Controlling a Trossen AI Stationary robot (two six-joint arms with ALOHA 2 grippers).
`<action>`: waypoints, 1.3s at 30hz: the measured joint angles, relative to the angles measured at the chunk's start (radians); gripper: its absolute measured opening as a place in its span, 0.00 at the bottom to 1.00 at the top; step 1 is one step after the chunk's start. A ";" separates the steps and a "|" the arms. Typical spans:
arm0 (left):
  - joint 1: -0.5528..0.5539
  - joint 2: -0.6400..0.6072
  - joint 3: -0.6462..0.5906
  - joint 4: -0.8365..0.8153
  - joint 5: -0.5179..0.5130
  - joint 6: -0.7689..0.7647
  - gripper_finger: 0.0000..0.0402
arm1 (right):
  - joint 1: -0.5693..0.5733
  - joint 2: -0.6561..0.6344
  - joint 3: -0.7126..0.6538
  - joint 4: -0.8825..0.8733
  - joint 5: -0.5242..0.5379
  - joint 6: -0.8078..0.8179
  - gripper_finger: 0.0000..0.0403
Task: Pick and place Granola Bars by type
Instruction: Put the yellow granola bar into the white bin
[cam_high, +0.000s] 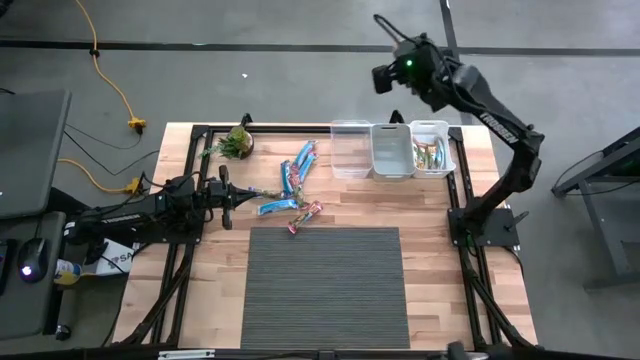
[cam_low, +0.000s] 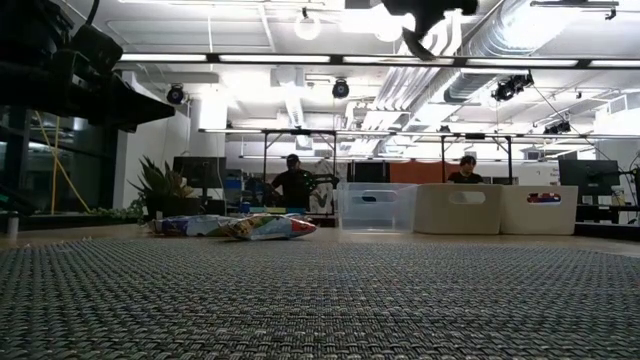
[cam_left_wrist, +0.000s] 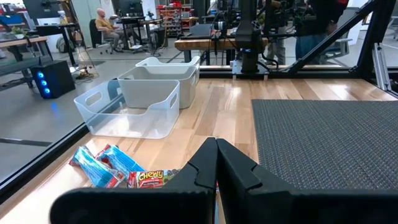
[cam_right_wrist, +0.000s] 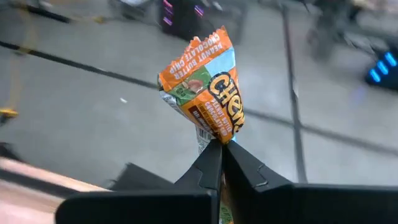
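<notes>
Right wrist view reads "Chewy", "Peanut Butter Chocolate Chip" on the orange bar (cam_right_wrist: 208, 93) pinched in the right gripper (cam_right_wrist: 221, 146), raised beyond the three bins (cam_high: 392, 150). Left gripper (cam_left_wrist: 216, 152), fingers together and empty, is held above the table (cam_high: 440, 260) beside loose granola bars (cam_high: 292, 190).

Grey concrete floor (cam_high: 250, 60) around table; dark seam lines across it. Yellow cable (cam_high: 112, 85) trailing over floor at left. Open ceiling (cam_low: 250, 30) with strip lights and silver ducts (cam_low: 520, 40). Desks with monitors (cam_low: 585, 175) at back; two people (cam_low: 295, 185) there. Leafy plant (cam_low: 160, 190) at left. Blue-lit computer tower (cam_left_wrist: 53, 78) on floor.
</notes>
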 joint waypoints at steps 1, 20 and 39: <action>0.000 0.000 0.000 0.000 0.000 0.000 0.00 | -0.026 0.000 0.000 -0.029 -0.007 0.023 0.00; 0.000 0.000 0.000 0.000 0.000 0.000 0.00 | -0.383 0.000 -0.248 -0.182 -0.221 0.348 0.00; 0.000 0.000 0.000 0.000 0.000 0.000 0.00 | -0.385 0.001 -0.903 0.133 -0.440 0.603 0.00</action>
